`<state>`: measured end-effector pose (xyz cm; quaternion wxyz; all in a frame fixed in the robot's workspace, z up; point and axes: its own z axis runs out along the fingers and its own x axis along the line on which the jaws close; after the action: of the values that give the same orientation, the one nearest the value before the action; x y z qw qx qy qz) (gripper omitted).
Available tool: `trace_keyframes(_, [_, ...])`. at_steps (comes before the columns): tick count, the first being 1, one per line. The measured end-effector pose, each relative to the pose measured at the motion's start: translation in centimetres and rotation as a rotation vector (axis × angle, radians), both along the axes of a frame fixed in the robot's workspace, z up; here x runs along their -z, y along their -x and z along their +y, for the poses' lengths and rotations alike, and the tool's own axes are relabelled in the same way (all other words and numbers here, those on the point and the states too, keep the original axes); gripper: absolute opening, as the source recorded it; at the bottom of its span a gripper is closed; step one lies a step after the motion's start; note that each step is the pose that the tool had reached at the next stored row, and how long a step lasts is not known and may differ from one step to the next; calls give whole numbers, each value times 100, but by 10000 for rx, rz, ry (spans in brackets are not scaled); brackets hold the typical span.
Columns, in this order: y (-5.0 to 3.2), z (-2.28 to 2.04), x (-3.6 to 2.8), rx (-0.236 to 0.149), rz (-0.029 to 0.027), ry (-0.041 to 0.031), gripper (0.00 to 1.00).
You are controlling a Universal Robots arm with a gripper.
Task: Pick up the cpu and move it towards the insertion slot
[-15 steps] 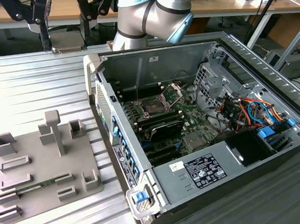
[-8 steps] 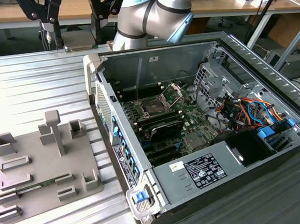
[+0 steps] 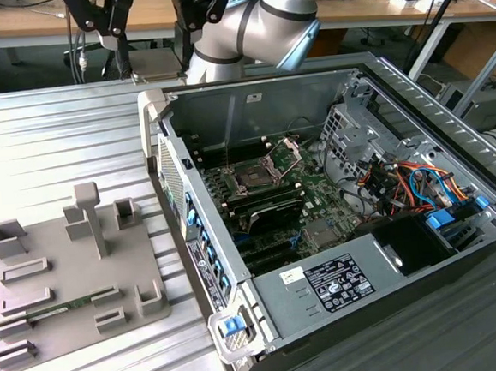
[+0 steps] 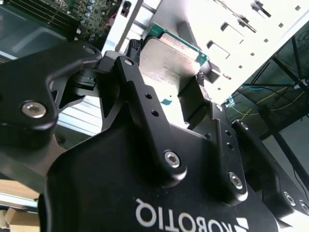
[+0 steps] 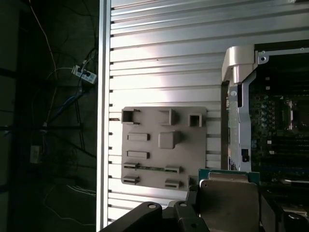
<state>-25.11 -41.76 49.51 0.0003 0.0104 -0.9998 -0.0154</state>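
Silver-topped and thin, one cpu (image 4: 166,60) is seen clamped in the pincer (image 4: 166,72), the black fingers (image 4: 193,96) pressed against two opposite edges of the chip, with its green rim showing at the far corner. The same chip (image 5: 227,203) appears in the first wrist view, held high above the ribbed metal table (image 5: 159,63). It is judged to be light, stiff and flat, but fragile on its underside and smooth at the edges, so the edge grip seen here is the sensible hold; the faces are best left untouched, and a tilt in the grip would be a risk.

Further off, one grey fixture plate (image 3: 66,277) lies on the table, with one long green memory stick (image 3: 68,304) resting in a holder on it. Beyond that, one open computer case (image 3: 337,230) is laid on its side, and one insertion slot (image 3: 253,178) is seen on the green board, its bracket (image 3: 287,151) raised. The cpu is well apart from the slot.
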Motion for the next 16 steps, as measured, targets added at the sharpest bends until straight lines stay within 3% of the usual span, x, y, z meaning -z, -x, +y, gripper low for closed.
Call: trace_keyframes(16, [-425, 0, 0, -1, 3, 1, 55])
